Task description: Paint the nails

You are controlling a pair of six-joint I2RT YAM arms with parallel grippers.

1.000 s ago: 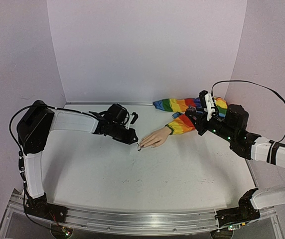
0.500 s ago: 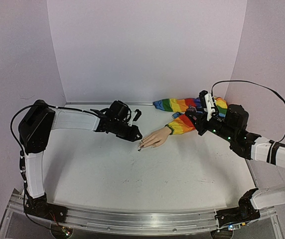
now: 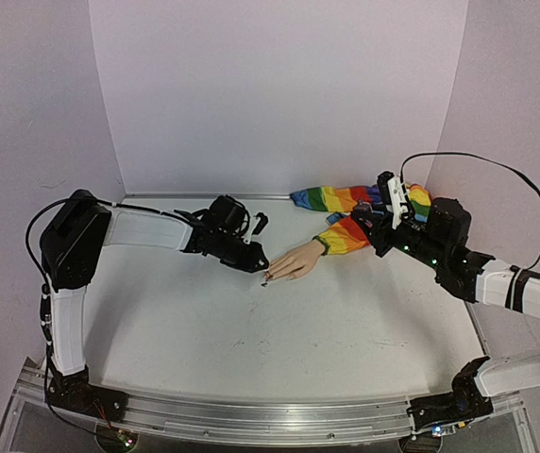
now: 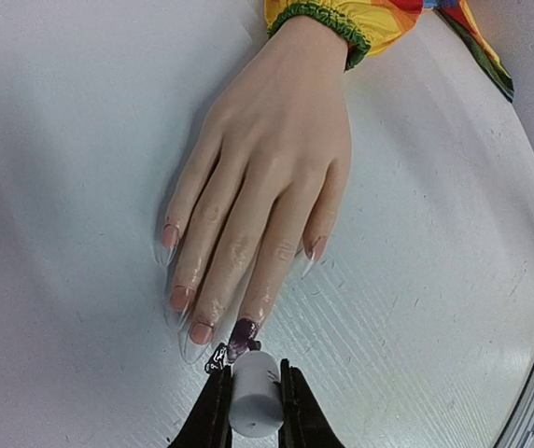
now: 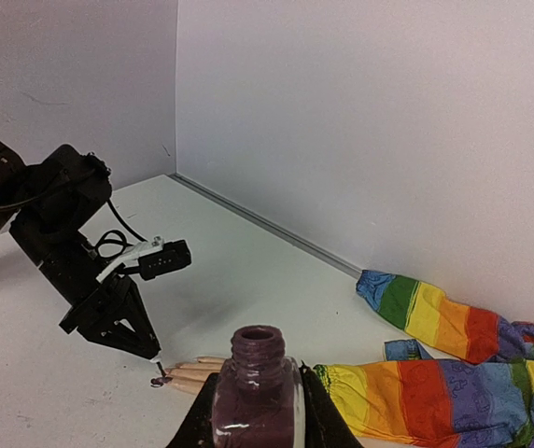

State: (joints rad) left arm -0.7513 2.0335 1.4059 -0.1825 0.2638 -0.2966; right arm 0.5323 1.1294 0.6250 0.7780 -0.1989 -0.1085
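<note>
A pale mannequin hand (image 3: 294, 261) (image 4: 267, 187) lies palm down on the white table, fingers pointing at my left gripper. One of the nails (image 4: 242, 336) is dark purple; the other nails (image 4: 181, 299) are bare and glossy. My left gripper (image 3: 254, 265) (image 4: 253, 378) is shut on the white brush cap (image 4: 255, 399), and the brush tip rests at the purple nail. My right gripper (image 5: 256, 415) (image 3: 386, 215) is shut on an open bottle of purple polish (image 5: 256, 392), held above the sleeve to the right of the hand.
The rainbow-striped sleeve (image 3: 347, 234) (image 5: 435, 401) runs from the wrist to the back right corner. A small smear of polish (image 4: 215, 358) marks the table beside the fingertips. Walls close in the back and both sides.
My left gripper has crept a little to the right, bringing the brush up to the fingertips. The right arm and the bottle have stayed where they were.
</note>
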